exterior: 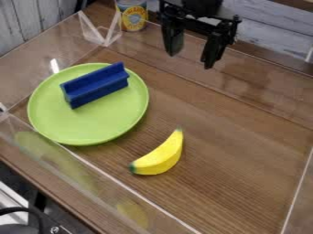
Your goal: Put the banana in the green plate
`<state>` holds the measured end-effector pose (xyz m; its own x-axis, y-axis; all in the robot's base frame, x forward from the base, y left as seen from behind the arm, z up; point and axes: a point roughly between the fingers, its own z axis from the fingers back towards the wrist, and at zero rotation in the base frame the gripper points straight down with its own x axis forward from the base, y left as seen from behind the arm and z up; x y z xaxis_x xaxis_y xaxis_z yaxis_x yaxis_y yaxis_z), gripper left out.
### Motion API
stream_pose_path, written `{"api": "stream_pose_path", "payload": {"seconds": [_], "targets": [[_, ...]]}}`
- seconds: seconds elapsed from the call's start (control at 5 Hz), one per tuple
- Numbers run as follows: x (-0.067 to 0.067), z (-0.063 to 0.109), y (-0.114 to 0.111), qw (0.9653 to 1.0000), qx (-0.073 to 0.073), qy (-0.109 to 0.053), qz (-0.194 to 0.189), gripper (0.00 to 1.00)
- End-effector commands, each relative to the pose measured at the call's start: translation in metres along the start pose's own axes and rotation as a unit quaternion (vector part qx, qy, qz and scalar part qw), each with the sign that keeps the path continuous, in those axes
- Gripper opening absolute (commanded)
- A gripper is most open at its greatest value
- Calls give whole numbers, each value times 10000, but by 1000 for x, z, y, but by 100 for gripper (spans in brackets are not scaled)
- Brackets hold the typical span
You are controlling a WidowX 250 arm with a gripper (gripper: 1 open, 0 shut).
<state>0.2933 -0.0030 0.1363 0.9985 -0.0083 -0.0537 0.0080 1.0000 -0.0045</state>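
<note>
Camera view: jaws (pixel 193 46) hanging above the far side of the table (pixel 239 119), spread wide, gripping nothing, probably leaving room for approach. Toy banana (pixel 159 154) lying on wood beside the lime-green plate (pixel 90 126), outside its rim, still needing pickup. Blue rectangular block (pixel 94 85) resting inside the plate, likely leaving the nearer part for the banana.
</note>
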Motion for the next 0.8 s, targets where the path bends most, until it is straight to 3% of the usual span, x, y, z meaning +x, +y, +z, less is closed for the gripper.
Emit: {"api": "stream_pose_path", "payload": {"seconds": [0.0,0.2,0.6], "targets": [[-8,-11,-3,9998,-5,144,-141,100],[-33,-18,-10,9978,-9,137,-649,100],[-70,-34,-15,9908,25,-9,-1351,100]]}}
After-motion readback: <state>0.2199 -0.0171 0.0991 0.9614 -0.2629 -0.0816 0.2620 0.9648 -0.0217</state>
